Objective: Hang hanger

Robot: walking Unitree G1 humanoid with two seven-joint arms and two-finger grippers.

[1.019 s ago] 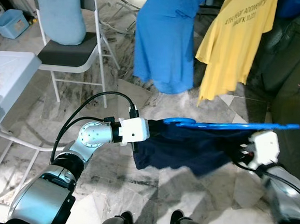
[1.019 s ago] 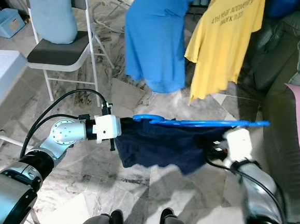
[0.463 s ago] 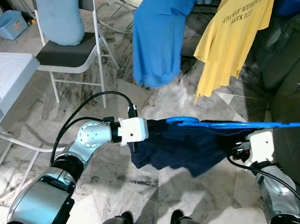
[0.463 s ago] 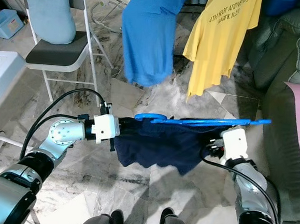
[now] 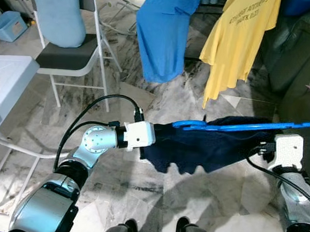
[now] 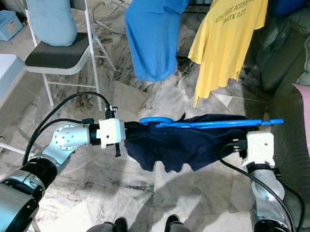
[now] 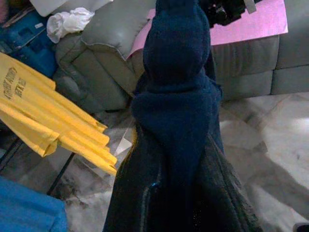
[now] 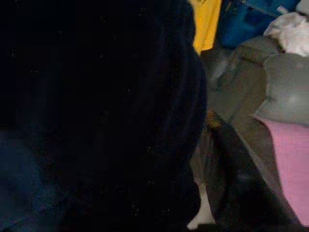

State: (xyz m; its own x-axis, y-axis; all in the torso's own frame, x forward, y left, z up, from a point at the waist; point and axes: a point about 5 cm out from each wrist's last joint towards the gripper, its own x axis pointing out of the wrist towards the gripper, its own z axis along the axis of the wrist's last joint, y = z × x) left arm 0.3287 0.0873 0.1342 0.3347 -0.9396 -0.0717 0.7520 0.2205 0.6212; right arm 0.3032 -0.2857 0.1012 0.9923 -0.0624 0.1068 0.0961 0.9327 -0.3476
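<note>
Currently blue hanger (image 5: 240,125) with navy garment (image 5: 206,149) spans level between left tool (image 5: 149,138) and right tool (image 5: 265,151); yellow shirt (image 5: 242,31) beyond. Finger states hidden, probably pinching cloth.

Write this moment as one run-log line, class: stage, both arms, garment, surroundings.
stage: carrying, not yet hung | left gripper and right gripper: at either end of navy garment on blue hanger | jaws hidden by cloth | ahead: yellow shirt

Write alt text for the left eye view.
Two silver robot arms hold a navy garment on a blue hanger stretched level between them above a marble floor. Behind hang a blue shirt and a yellow T-shirt; a folding chair stands left.
</note>
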